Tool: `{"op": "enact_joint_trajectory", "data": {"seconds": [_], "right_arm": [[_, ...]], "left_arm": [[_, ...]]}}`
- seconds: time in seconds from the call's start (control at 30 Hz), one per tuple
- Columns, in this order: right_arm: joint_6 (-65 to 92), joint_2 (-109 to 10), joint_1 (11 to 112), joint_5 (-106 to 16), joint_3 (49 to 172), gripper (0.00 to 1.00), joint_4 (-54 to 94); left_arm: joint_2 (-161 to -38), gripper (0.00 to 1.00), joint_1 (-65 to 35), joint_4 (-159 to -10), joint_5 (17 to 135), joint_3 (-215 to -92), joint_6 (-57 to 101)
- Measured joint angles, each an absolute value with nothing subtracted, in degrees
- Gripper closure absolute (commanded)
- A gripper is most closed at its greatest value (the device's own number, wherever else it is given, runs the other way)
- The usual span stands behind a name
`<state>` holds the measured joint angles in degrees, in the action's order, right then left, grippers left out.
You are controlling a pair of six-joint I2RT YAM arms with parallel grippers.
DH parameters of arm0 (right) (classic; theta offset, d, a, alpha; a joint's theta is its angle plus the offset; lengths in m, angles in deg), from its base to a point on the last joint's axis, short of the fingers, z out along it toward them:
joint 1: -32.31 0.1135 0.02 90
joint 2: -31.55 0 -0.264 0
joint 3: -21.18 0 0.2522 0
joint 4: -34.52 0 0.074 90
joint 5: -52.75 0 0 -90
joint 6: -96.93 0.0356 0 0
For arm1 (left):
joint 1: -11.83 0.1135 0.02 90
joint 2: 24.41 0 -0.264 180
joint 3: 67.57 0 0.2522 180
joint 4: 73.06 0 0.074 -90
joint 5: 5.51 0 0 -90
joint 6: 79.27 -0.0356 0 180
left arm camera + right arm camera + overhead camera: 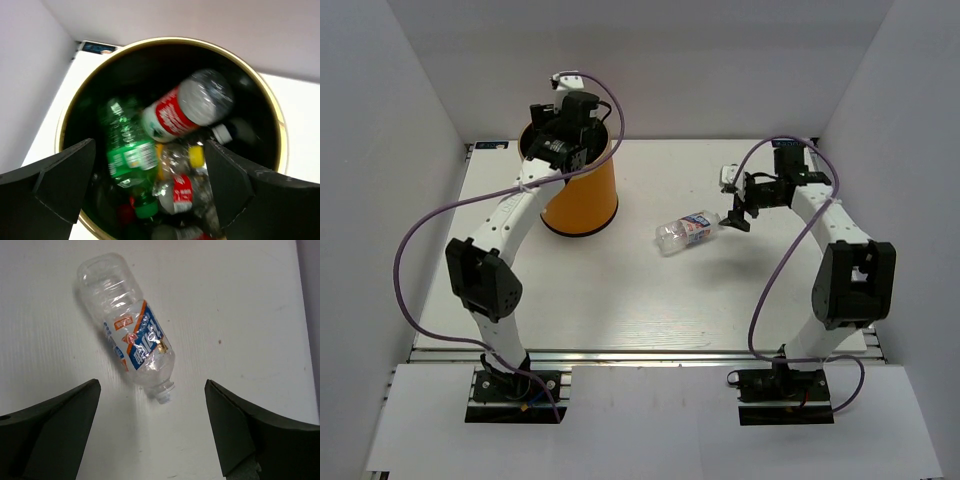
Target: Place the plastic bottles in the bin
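The orange bin point(585, 200) stands at the far left of the table. My left gripper point(560, 140) is open and empty above its mouth. In the left wrist view the gold rim point(172, 40) rings a black inside holding a green bottle point(127, 150), a red-labelled bottle point(190, 102) blurred above the pile, another red-labelled bottle point(182, 192), and a yellow cap point(196, 156). A clear blue-white-labelled bottle point(687, 232) lies on its side mid-table, capless mouth toward my right gripper point(738, 218), which is open just right of it. It also shows in the right wrist view point(132, 330).
White walls enclose the table on the left, back and right. A purple cable loops off each arm. The table's front edge is a metal rail point(640, 355) near the arm bases.
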<state>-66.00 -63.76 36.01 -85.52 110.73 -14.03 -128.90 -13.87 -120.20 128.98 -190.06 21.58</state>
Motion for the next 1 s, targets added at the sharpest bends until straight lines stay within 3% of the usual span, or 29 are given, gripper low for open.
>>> {"op": "enact_joint_trajectory", "data": {"seconds": [0.17, 0.27, 0.4, 0.63, 1.0], "right_arm": [[-89.1, -73.5, 39.0, -85.2, 122.4, 0.1, -28.2], [-97.5, -80.6, 41.7, -84.1, 131.1, 0.1, -34.4], [-102.7, -84.9, 45.3, -81.7, 133.2, 0.1, -38.4], [-105.0, -89.0, 49.9, -78.3, 136.7, 0.1, -47.2], [-88.0, -92.0, 55.8, -67.8, 132.1, 0.12, -32.3]], "left_arm": [[-125.7, 0.0, -15.0, -122.1, 120.5, -189.4, 20.9], [-116.0, 0.0, -15.7, -122.4, 115.1, -181.3, 21.3], [-101.6, 0.0, -15.8, -124.0, 110.1, -172.1, 22.3], [-87.5, 0.0, -15.8, -127.6, 106.7, -168.7, 23.7], [-81.9, 0.0, -15.8, -132.9, 103.0, -157.8, 27.9]]}}
